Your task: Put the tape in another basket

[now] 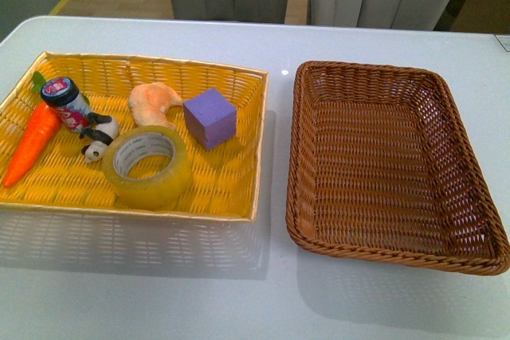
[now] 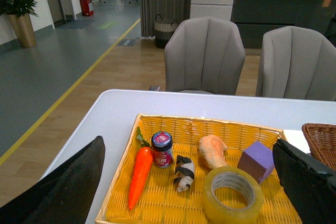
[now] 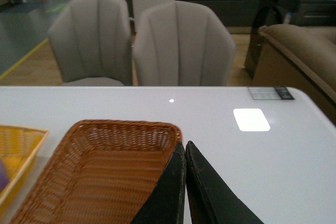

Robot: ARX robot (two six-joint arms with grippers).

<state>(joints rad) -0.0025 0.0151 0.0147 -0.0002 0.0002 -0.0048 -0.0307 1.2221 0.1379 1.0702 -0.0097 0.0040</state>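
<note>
Both claws hang clear: your left claw (image 2: 187, 144), spread wide, has the tape roll (image 2: 232, 195) flat in the yellow tray (image 2: 205, 123) just ahead, likely staged for pickup, while your right claw (image 3: 185, 145), pressed together, sits beside the brown wicker basket (image 3: 126, 125).

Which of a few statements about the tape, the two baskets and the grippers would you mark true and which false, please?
1. The tape lies in the yellow tray basket. True.
2. The brown basket holds the purple cube. False: the purple cube sits in the yellow tray basket, next to the tape.
3. The left gripper is open. True: its fingers stand wide apart.
4. The right gripper is holding the tape. False: its jaws are shut with nothing between them.
5. The carrot lies at the tray side nearest the brown basket. False: it lies at the side farthest from it.
</note>
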